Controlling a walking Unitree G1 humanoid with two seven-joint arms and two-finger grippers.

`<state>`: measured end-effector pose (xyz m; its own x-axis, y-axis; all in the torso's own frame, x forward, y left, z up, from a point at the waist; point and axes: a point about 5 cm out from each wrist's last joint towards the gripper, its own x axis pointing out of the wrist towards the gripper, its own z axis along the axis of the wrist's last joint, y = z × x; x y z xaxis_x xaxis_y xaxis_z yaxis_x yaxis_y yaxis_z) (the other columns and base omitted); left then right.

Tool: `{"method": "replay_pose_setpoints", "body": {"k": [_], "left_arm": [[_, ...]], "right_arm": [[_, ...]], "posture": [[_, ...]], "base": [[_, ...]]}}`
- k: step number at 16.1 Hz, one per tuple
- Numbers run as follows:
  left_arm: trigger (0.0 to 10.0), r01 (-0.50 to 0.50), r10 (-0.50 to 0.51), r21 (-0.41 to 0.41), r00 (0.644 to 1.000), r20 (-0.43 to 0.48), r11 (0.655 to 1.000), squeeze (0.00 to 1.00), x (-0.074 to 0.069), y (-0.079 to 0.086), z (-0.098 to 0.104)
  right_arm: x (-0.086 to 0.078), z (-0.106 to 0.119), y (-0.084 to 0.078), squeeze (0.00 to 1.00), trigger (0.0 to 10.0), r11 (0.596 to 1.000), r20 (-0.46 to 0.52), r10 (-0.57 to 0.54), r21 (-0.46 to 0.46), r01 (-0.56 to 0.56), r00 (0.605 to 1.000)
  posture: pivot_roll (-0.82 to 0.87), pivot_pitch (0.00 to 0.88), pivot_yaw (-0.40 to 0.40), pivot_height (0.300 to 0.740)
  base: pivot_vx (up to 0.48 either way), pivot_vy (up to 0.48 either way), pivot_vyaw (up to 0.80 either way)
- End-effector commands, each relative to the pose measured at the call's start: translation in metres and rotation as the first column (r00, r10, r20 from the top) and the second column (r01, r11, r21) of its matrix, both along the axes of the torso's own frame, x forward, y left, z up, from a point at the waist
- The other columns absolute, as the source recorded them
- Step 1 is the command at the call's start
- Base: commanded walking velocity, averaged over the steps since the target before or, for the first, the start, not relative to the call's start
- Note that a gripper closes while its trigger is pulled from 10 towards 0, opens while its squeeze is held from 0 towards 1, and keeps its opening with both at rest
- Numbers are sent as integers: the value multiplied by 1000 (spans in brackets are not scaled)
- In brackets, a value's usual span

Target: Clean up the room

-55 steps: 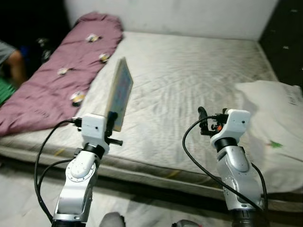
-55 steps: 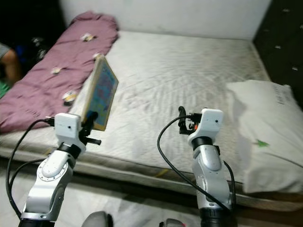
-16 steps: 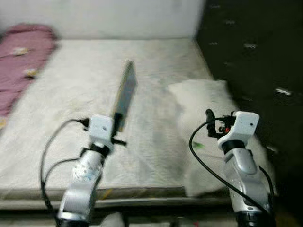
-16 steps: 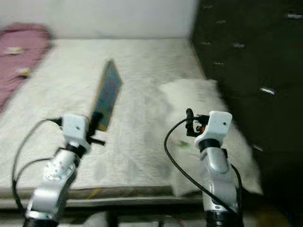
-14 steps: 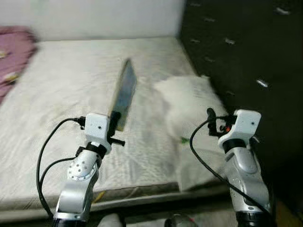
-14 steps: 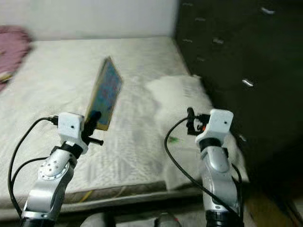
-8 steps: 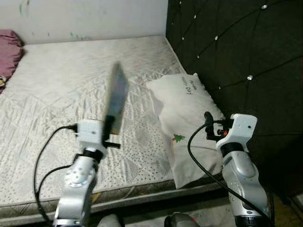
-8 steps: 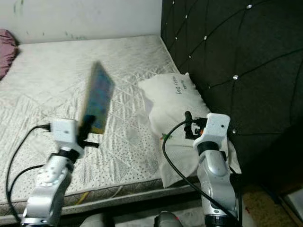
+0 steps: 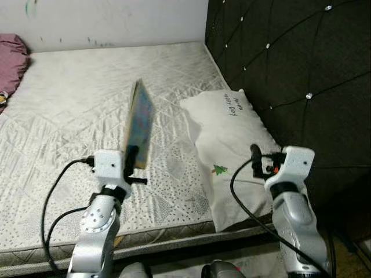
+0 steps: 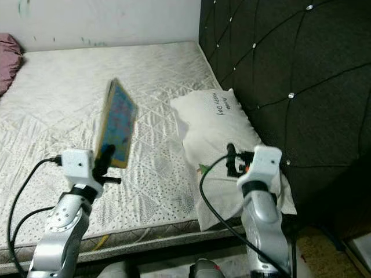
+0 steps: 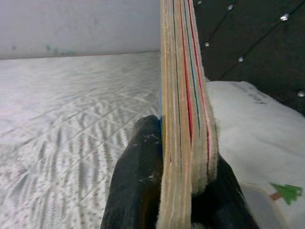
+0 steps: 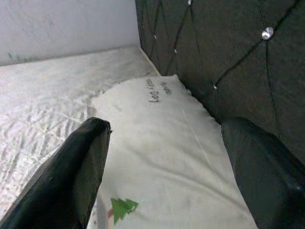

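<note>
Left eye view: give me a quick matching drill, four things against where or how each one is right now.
Things:
1. book
2. pillow
3. right pincer
4. headboard

States:
A. open, above the pillow
B. dark, tufted, beside the mattress
C. lying on the mattress against the headboard
D. held upright in the left pincer

Pairs: 1-D, 2-C, 3-A, 4-B

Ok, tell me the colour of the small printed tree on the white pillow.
Green, with a reddish base; the small printed tree shows best in the left wrist view.
</note>
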<state>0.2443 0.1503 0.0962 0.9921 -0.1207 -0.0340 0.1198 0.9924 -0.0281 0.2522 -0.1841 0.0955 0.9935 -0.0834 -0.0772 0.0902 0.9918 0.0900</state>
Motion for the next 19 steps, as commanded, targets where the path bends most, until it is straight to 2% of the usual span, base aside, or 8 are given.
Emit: {"method": "replay_pose_setpoints", "body": {"k": [1, 5, 6, 8, 10, 12, 15, 19], "left_arm": [[10000, -16, 17, -2, 998, 63, 1000, 0, 0, 3, 14], [10000, -25, 25, 4, 999, 47, 1000, 0, -6, 5, 10], [10000, -40, 38, 30, 998, 59, 999, 0, -6, 7, 11], [10000, -48, 41, 92, 996, 78, 995, 0, -11, 13, 8], [10000, -69, 66, 92, 997, 44, 993, 0, -14, 23, -2], [10000, -66, 63, 105, 997, 33, 992, 0, -13, 24, -7], [10000, -39, 34, 113, 998, 48, 993, 0, -11, 21, -7], [10000, -26, 24, 88, 1000, 19, 996, 0, -10, 19, -16]], "right_arm": [[-1, 6, 2, 0, 10000, 1000, 23, 10, -3, -9, 1000], [-8, 2, -3, 0, 10000, 1000, 6, -2, -11, 2, 1000], [-9, 1, -4, 0, 10000, 1000, 3, -15, -21, 15, 1000], [-18, -10, -8, 0, 10000, 996, -19, -26, -87, 24, 999], [-24, -25, -8, 0, 10000, 986, -79, -60, -159, 47, 995], [-21, -22, 0, 0, 10000, 988, -43, 25, -150, -32, 999], [-23, -26, -4, 0, 10000, 992, -45, -11, -123, 5, 999], [-22, -29, -1, 0, 10000, 989, -24, -3, -149, -1, 1000]], "posture": [[-16, 52, 10, 740], [-16, 61, 13, 740], [-17, 61, 14, 740], [-15, 58, 18, 740], [-23, 26, 31, 740], [-26, 10, 37, 740], [-14, 5, 41, 740], [-12, 15, 38, 740]], "base": [[0, 0, 0], [0, 0, 0], [0, 0, 0], [0, 0, 0], [0, 0, 0], [0, 0, 0], [0, 0, 0], [0, 0, 0]]}}
